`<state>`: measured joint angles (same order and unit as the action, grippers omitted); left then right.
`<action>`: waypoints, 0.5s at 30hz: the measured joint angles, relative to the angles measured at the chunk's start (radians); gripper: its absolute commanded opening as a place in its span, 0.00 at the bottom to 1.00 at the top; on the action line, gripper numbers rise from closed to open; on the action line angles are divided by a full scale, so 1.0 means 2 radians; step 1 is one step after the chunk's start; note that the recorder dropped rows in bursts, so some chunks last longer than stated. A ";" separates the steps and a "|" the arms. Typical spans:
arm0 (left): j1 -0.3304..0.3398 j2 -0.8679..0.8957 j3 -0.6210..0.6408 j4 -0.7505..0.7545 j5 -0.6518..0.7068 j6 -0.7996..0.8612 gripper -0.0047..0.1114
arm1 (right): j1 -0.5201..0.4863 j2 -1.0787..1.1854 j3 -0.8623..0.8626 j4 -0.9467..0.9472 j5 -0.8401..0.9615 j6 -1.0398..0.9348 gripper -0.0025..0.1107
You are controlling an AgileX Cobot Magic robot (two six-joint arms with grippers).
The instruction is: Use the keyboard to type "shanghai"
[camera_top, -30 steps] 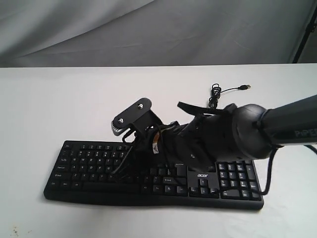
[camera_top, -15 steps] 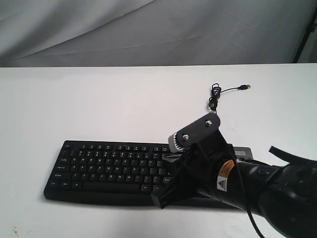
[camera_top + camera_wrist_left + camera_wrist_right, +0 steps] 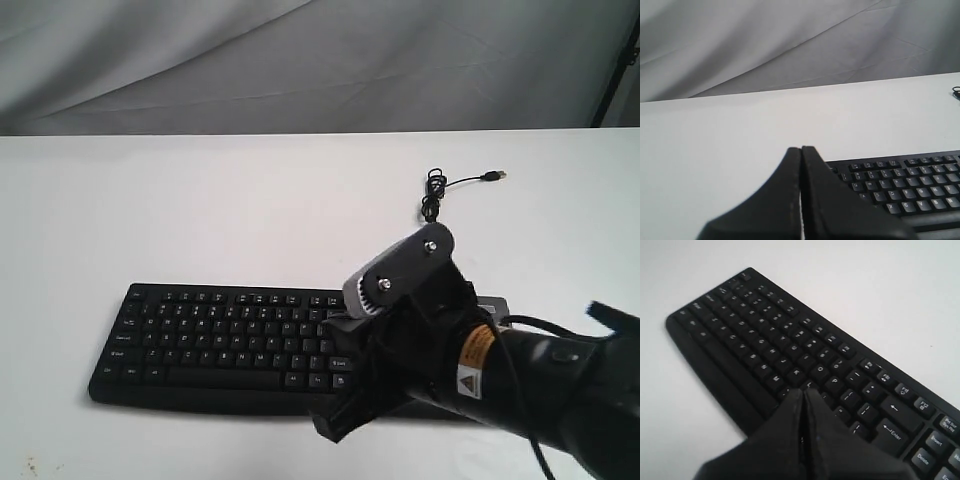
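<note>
Keyboard [image 3: 220, 340] is lying flat on the white table [image 3: 150, 200], with its long front edge facing the exterior camera and its number-pad end hiding under my right arm. I am holding my right pincer [image 3: 802, 392] with its two fingers pressed tight together, gripping nothing, so the joined tip is serving as one blunt stylus. It is hanging over the right part of the letter block, near K, L and P, and I cannot tell whether it is touching a key. My left pincer [image 3: 801, 149] is likewise clamped shut on nothing and is waiting off the keyboard's left end, above bare table.

I cannot judge from here which letter of the word is due. To type well, I am thinking of centring the tip over a single cap, coming straight down, pressing briefly and lifting clear before sliding sideways. The tip looks nearly as wide as a key, so drifting risks catching a neighbour.

Behind the keyboard, its thin cable [image 3: 432, 195] is coiling loosely, with the plug [image 3: 493, 176] lying unconnected. Grey cloth [image 3: 300, 60] is hanging as a backdrop beyond the table's far edge.
</note>
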<state>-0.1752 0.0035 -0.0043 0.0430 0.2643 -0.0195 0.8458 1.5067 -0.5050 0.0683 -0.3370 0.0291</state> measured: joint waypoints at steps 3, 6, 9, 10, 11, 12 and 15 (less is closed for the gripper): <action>0.000 0.000 0.000 0.000 0.000 0.000 0.04 | 0.007 -0.113 0.019 -0.007 0.054 0.002 0.02; 0.000 0.000 0.000 0.000 0.000 0.000 0.04 | 0.007 -0.243 0.052 -0.007 0.075 0.002 0.02; 0.000 0.000 0.000 0.000 0.000 0.000 0.04 | -0.009 -0.359 0.092 -0.007 0.075 0.000 0.02; 0.000 0.000 0.000 0.000 0.000 0.000 0.04 | -0.029 -0.408 0.118 -0.007 0.075 0.000 0.02; 0.000 0.000 0.000 0.000 0.000 0.000 0.04 | -0.043 -0.438 0.133 -0.007 0.075 0.000 0.02; 0.000 0.000 0.000 0.000 0.000 0.000 0.04 | -0.062 -0.472 0.152 -0.007 0.077 0.000 0.02; 0.000 0.000 0.000 0.000 0.000 0.000 0.04 | -0.076 -0.513 0.180 -0.007 0.078 0.000 0.02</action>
<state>-0.1752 0.0035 -0.0043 0.0430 0.2643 -0.0195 0.6947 0.4803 -0.1448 0.0542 -0.1814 0.0284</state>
